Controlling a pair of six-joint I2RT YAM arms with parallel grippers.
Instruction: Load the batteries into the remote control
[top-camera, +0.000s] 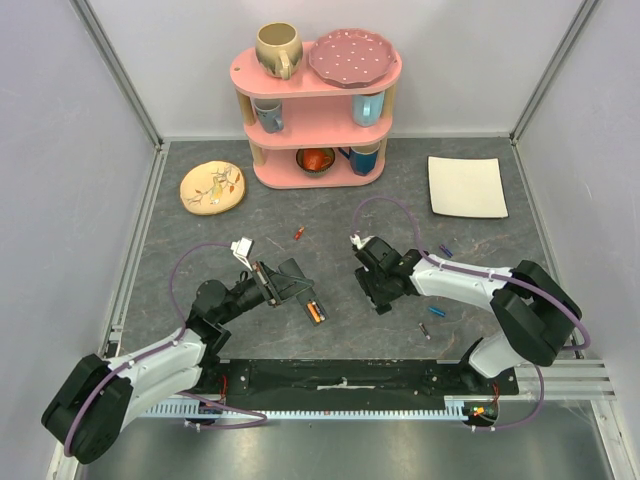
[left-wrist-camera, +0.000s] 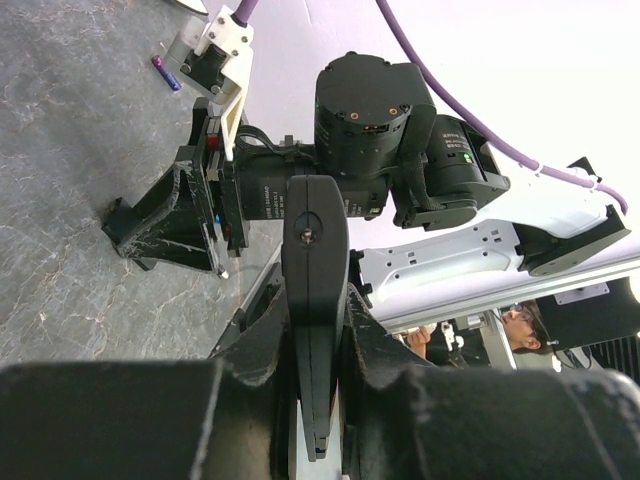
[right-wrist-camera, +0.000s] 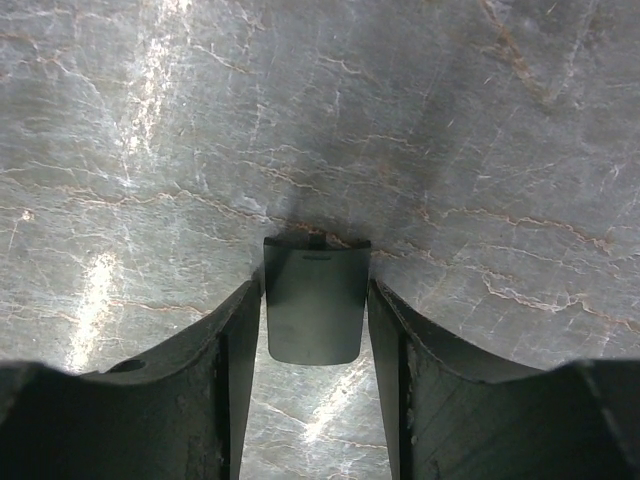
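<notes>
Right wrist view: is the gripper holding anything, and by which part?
No. The right gripper's open fingers are on either side of a small dark flat panel, likely the battery cover, which lies on the table.

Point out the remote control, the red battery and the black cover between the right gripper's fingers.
remote control (top-camera: 306, 296): top view, body near its battery slot
red battery (top-camera: 298, 233): top view, its middle
black cover (right-wrist-camera: 315, 300): right wrist view, its centre

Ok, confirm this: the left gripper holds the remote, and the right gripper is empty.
Yes. The left gripper holds the remote, and the right gripper is empty: the right wrist view shows a small black panel lying on the table between its open fingers.
</notes>
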